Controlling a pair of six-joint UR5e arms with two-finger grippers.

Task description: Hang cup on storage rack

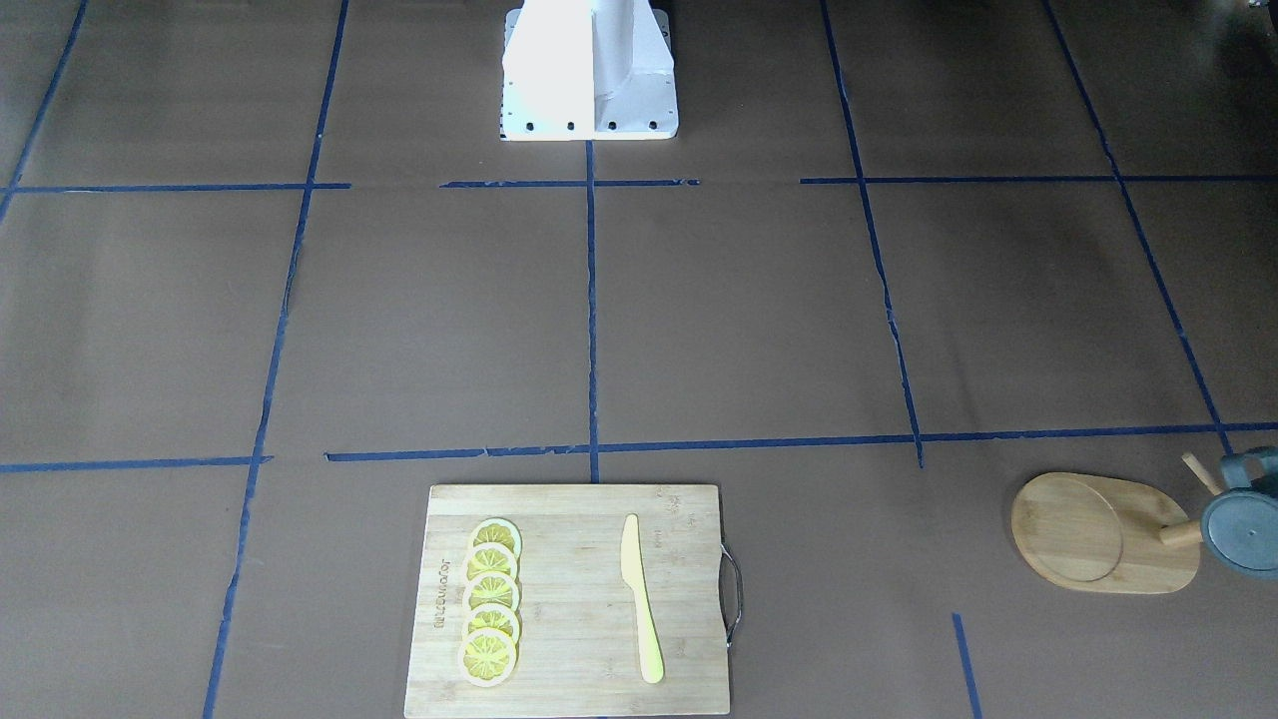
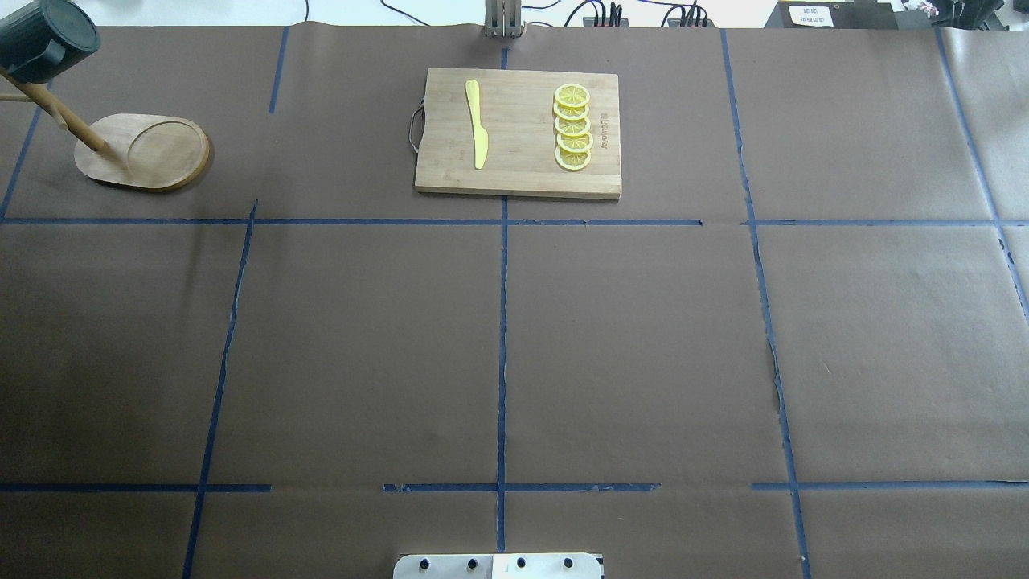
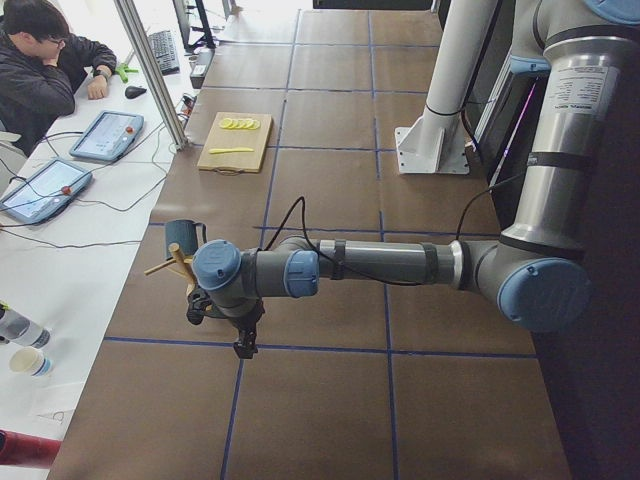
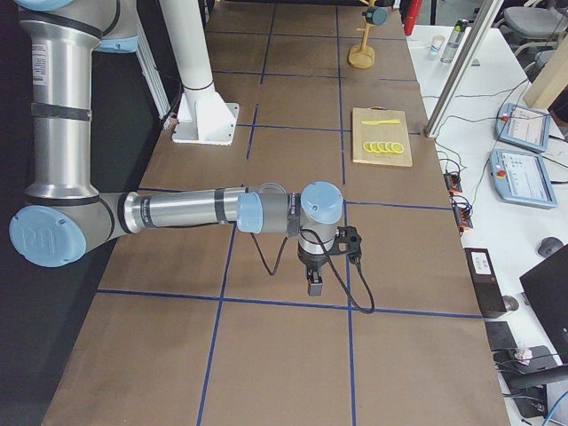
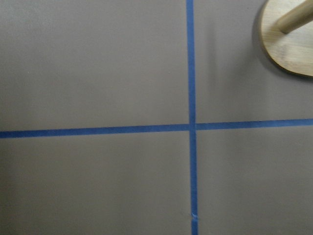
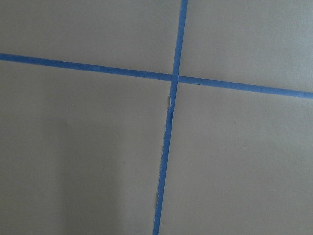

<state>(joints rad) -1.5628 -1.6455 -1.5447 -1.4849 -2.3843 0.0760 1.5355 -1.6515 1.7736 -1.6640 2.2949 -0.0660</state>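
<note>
step: the cup (image 2: 48, 36) already sits high on the rack (image 2: 161, 157), so I judge the hang done. What remains is pulling clear; do it slowly and away from the post, so nothing knocks the stand.
right gripper (image 4: 313, 284): well above a tape crossing near the bench's right end. Nothing is seen in it. No fingers show in its wrist view, so I cannot tell its opening.
left gripper (image 3: 245, 340): near the left end, just short of the rack base and apart from it. Opening likewise cannot be told.
board (image 2: 514, 173): middle of the far edge, carrying a knife (image 2: 477, 125) and lemon slices (image 2: 573, 129).
rack: far left corner, base flat.
cup: by the post's top, flat bottom turned sideways; the carrying peg is hidden.
</note>
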